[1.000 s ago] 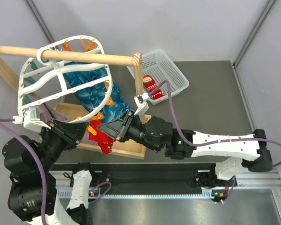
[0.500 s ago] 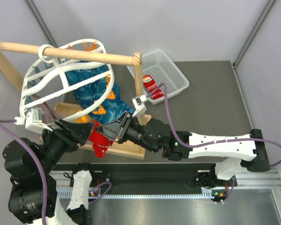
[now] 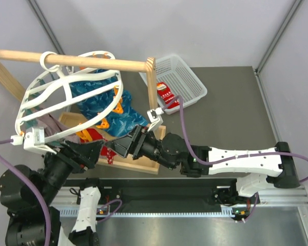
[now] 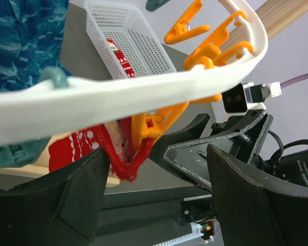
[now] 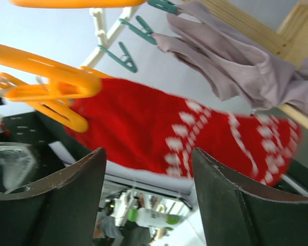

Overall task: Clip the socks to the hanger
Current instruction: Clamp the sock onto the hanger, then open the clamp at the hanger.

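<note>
red sock [image 5: 185, 133] hangs from an orange clip [image 4: 143, 130] on the near rim of the hanger [image 4: 118, 92]. left gripper [image 4: 158, 154] jaws wide, straddling clip & cuff, gripping nothing. right gripper [image 5: 146, 154] wide too, sock just beyond it. imo: back both arms straight off, don't snag the cuff or rock the frame. 2nd sock [image 3: 165, 95] sits in the basket [image 3: 194, 76].
</note>
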